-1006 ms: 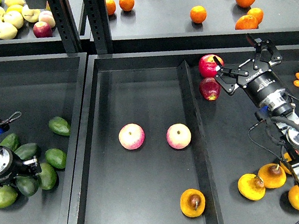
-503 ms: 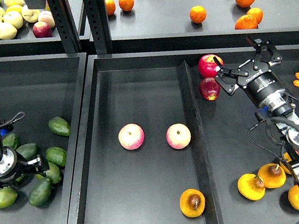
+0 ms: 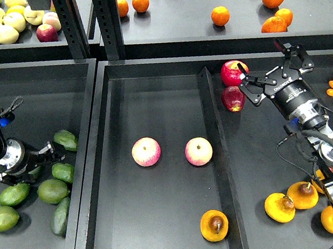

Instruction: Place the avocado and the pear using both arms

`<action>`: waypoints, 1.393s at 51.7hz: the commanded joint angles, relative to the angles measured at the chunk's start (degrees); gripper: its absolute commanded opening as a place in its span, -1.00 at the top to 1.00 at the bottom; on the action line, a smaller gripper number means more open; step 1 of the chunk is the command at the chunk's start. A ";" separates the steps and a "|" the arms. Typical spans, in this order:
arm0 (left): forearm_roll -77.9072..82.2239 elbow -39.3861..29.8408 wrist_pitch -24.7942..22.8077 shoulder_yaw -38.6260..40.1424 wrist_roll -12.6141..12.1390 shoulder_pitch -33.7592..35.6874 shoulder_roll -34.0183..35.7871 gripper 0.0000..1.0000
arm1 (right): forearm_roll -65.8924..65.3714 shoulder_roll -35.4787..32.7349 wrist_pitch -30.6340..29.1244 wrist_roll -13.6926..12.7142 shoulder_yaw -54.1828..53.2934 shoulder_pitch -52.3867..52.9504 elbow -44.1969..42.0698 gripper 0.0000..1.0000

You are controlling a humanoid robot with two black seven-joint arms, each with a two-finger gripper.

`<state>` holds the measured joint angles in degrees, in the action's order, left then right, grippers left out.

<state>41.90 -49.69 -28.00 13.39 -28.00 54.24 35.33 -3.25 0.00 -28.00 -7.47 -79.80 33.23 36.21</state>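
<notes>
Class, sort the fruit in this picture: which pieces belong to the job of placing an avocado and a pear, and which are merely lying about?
Belongs to the job:
avocado
pear

Lying about:
pink-yellow apples
red apples
oranges
lighter green avocados

The pear (image 3: 214, 225) is seen in the middle tray (image 3: 108, 236), near its front right corner, with two apples (image 3: 147, 151) behind it. The avocado (image 3: 60, 217) is seen in the left tray, against its right wall. The left gripper (image 3: 48, 152) is held above the avocado pile, its fingers unclear. The right gripper (image 3: 270, 69) is spread open beside two red apples (image 3: 234, 73).
</notes>
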 commanded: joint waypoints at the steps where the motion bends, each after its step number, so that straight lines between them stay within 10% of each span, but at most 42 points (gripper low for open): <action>1: 0.02 -0.84 0.00 3.40 0.00 -0.28 0.09 -0.89 | 0.00 0.00 0.00 0.00 -0.09 0.00 0.00 -0.99; 25: -6.03 -2.69 0.00 39.86 0.00 -12.85 -7.72 -0.89 | 0.09 0.00 0.00 0.09 -0.53 0.09 0.00 -0.99; 42: -20.19 -5.68 0.00 67.20 0.14 -19.26 -28.11 -0.92 | 0.09 0.00 0.00 0.09 -0.53 0.35 0.00 -0.99; 60: -23.17 -5.68 0.00 74.94 13.58 -27.70 -35.33 -0.99 | 2.29 0.00 0.00 0.18 -0.09 0.35 -0.44 -0.99; 72: -36.88 -5.76 0.00 76.17 17.02 -28.32 -35.33 -0.99 | 2.29 0.00 0.00 0.18 0.00 0.35 -0.26 -0.99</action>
<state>10.73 -55.40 -27.98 89.03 -12.04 26.19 -0.01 -0.95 0.00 -28.00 -7.30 -79.81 33.59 35.84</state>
